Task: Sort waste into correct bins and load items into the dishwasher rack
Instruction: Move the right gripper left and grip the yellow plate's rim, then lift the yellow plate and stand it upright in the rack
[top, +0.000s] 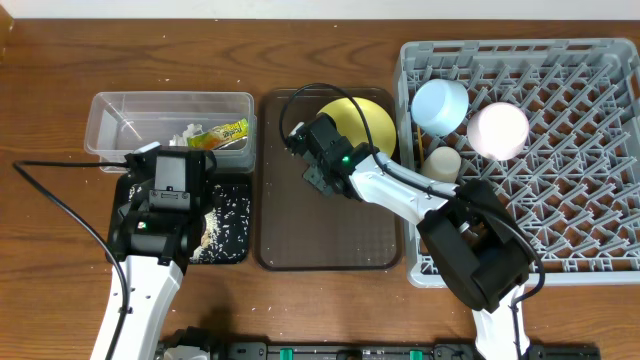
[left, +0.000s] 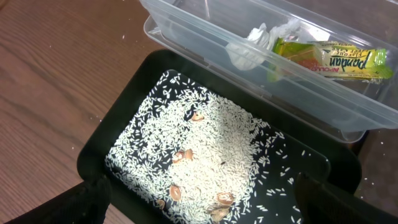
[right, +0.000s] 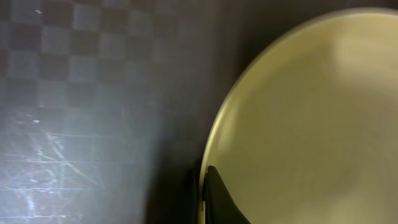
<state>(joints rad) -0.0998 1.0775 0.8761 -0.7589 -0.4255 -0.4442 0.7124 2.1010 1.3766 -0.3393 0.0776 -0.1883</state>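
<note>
Now the clear plastic rectangular tub (top: 170, 95) is sitting at the far left, holding the crumpled white tissue (top: 186, 132) and the yellow-green-orange snack wrapper (top: 226, 132). Just below it, the shallow glossy black rectangular tray (left: 118, 118) is carrying the loose white rice grains (left: 199, 143). The left gripper (left: 205, 202) is hanging over them with its fingers spread wide and nothing between them.

In the middle, the round yellow plate (top: 368, 122) is lying at the far right end of the larger dark brown serving tray (top: 320, 235). The right gripper (top: 318, 138) is closed down at the plate's left rim. One dark finger (right: 219, 200) is lying across the rim, so it is probably pinching it, though the other finger is hidden.

That thin bite is the worry. With the plate's weight hanging to one side of such an edge hold, it could pivot or slip free on lifting. It might then clatter onto the tray or knock the rack's wall.

The right arm is reaching leftward from its base at the lower right, forearm low over the tray, wrist tipped down.

At the far right, the large square grey plastic crate with upright pegs (top: 600, 48) is already holding the light blue bowl (top: 440, 103), the pale pink bowl (top: 497, 130) and the small white cup (top: 441, 162).
</note>
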